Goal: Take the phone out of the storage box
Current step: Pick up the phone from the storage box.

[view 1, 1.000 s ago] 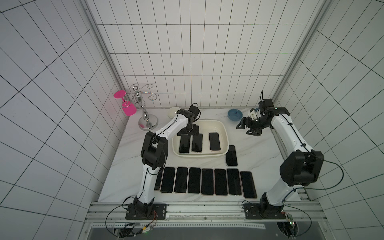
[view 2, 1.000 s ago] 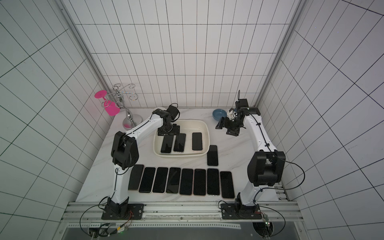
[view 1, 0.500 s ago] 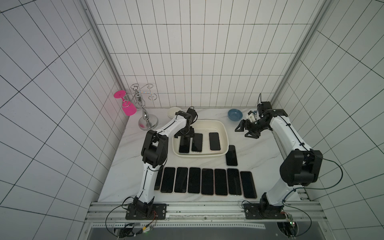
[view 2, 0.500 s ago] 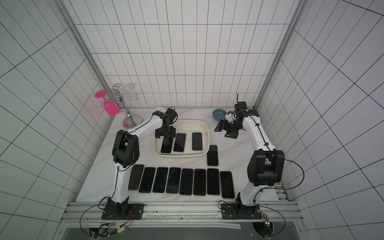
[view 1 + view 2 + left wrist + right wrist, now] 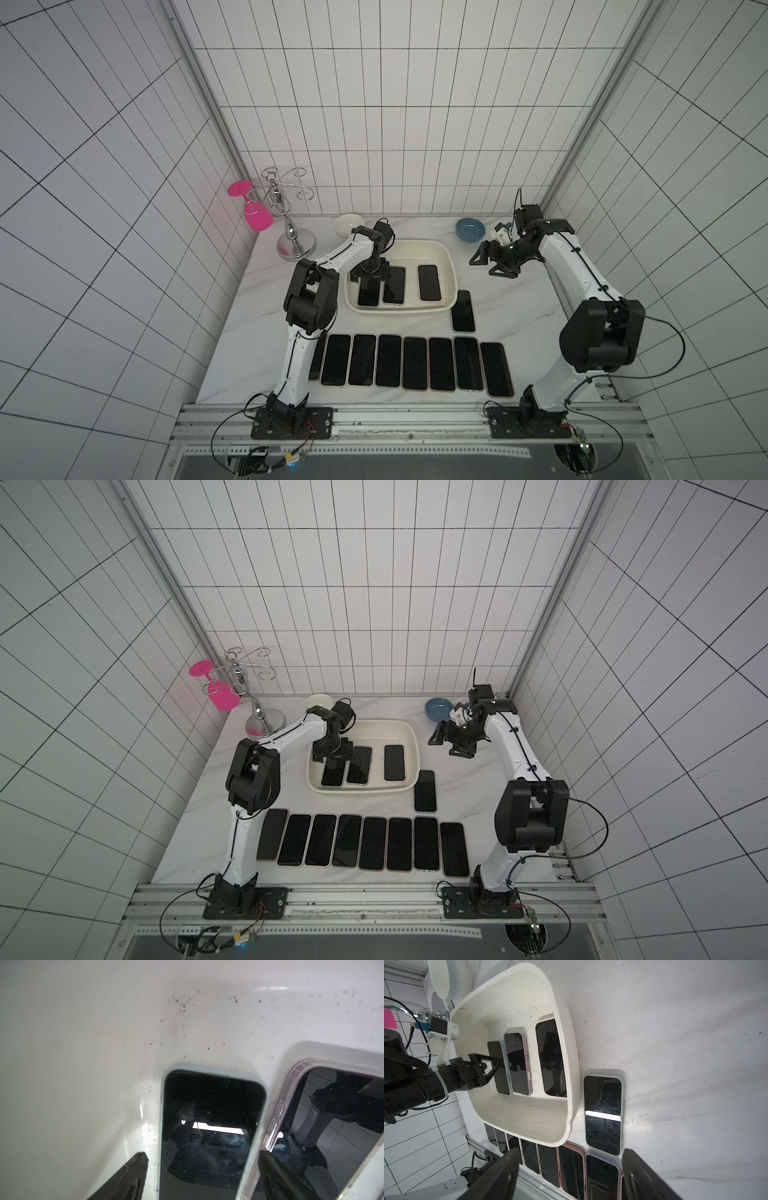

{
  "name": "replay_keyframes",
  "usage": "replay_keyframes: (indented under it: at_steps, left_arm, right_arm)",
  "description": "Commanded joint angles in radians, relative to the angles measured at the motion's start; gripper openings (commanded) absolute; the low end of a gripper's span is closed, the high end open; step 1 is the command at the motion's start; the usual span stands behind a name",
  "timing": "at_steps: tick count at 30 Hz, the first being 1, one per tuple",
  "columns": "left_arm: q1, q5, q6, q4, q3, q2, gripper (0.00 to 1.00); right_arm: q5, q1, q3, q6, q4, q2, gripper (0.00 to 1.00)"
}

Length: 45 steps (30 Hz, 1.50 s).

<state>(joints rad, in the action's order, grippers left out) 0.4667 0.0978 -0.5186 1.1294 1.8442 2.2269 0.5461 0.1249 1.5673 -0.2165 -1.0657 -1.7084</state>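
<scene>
The storage box [image 5: 451,266] [image 5: 415,746] is a cream tub at the back middle of the table, with three dark phones lying flat in it. My left gripper [image 5: 370,277] [image 5: 203,1156] is down inside the box and open. Its fingers straddle the leftmost phone [image 5: 369,294] [image 5: 207,1105], which has a pale blue case; one finger stands clear of its edge. A clear-cased phone [image 5: 332,1126] lies right beside it. My right gripper [image 5: 490,266] [image 5: 570,1153] hangs open and empty above the table, to the right of the box [image 5: 571,1043].
Several phones [image 5: 415,361] lie in a row along the table's front, and a single phone [image 5: 463,311] lies by the box's right front corner. A white bowl [image 5: 348,224], a blue bowl [image 5: 469,229] and a metal rack [image 5: 291,232] with a pink glass [image 5: 257,218] stand at the back.
My left gripper has come down and toward the front over the leftmost phone, and its jaws have narrowed a little. My right gripper has barely moved.
</scene>
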Motion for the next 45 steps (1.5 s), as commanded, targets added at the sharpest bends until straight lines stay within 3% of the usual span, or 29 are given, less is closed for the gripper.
replay_keyframes:
  at_steps: [1, 29, 38, 45]
  left_arm:
    - [0.001, -0.008, 0.003, -0.020, -0.012, 0.034, 0.87]
    - [-0.028, -0.082, 0.009, -0.078, -0.164, 0.053, 0.89]
    - [-0.036, -0.115, 0.023, -0.092, -0.177, 0.038, 0.76]
    - [-0.033, -0.127, 0.050, -0.083, -0.140, -0.053, 0.62]
  right_arm:
    - [0.012, 0.007, -0.028, 0.018, -0.010, -0.014, 0.81]
    - [0.030, 0.007, -0.001, 0.028, -0.032, -0.020, 0.81]
    - [0.041, 0.013, -0.004, 0.023, -0.029, -0.022, 0.81]
    - [0.095, 0.016, 0.046, 0.013, -0.014, -0.055, 0.82]
